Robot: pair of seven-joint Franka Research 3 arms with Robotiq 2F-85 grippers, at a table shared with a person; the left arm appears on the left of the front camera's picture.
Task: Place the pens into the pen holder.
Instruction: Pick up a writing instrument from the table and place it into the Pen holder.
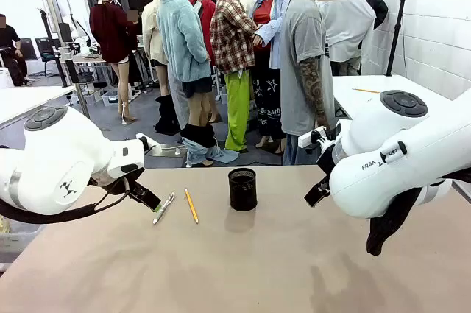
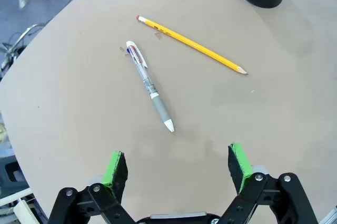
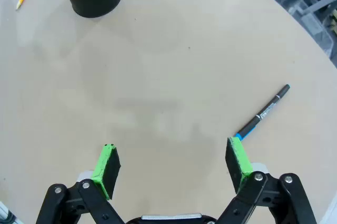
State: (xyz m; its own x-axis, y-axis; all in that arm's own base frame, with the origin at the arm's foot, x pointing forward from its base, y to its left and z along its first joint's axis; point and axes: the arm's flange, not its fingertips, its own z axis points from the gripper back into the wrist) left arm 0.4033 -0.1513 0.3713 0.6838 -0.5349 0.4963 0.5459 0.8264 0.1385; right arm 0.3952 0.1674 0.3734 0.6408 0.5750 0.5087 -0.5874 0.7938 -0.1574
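Entry: pens into holder, status check.

Progress: by our reading nothing is placed yet. We count three pens, all lying flat on the tabletop (image 1: 243,269), none lifted.

- White ballpoint (image 2: 150,85): toward the far left of the tabletop, just ahead of the left end effector (image 2: 177,163), tip pointing back at it.
- Yellow pencil (image 2: 190,44): beside the ballpoint and apart from it, between the ballpoint and the holder.
- Black pen with a blue band (image 3: 263,113): near an edge on the right arm's side, well apart from the holder and just beyond one finger of the right end effector (image 3: 171,163).

Container: the pen holder (image 1: 242,188) stands upright near the middle of the far edge. Nothing rises above its rim, and from the front it looks empty, though we cannot see to the bottom of the mesh.

End effectors: both are spread wide and hold nothing. Each hangs above bare tabletop and touches no pen.

Left to do, as we judge it: three pick-ups and three drops into the holder. The ballpoint looks the likeliest first pick for the left arm.
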